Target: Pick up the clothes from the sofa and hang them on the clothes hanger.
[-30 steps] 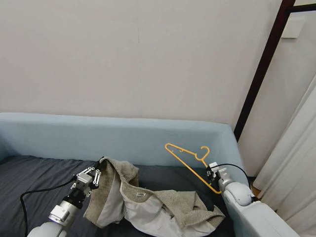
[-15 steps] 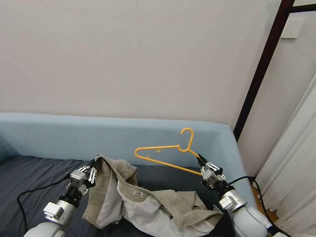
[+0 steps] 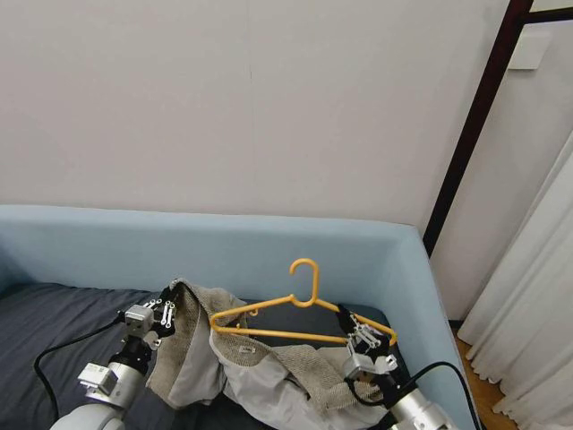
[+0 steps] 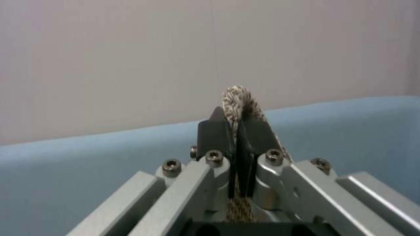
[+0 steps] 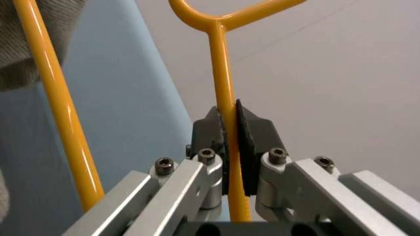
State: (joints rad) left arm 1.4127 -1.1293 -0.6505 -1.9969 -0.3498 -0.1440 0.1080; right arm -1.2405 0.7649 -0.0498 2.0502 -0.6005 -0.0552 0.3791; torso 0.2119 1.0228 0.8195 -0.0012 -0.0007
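Observation:
A beige knitted garment with a pale lining lies crumpled on the dark sofa seat. My left gripper is shut on its upper edge and holds that edge lifted; the left wrist view shows the knit fabric pinched between the fingers. An orange clothes hanger hangs in the air with its hook up, its left tip touching the garment's collar. My right gripper is shut on the hanger's right end; the right wrist view shows the orange bar clamped between the pads.
The light blue sofa back runs behind the seat, with the armrest on the right. A dark door frame and white curtain stand to the right. A black cable trails from the left arm.
The right gripper has swung the hanger left and up, hook now upright, until its tip reaches the garment. The left gripper has shifted slightly left, still holding the lifted edge.

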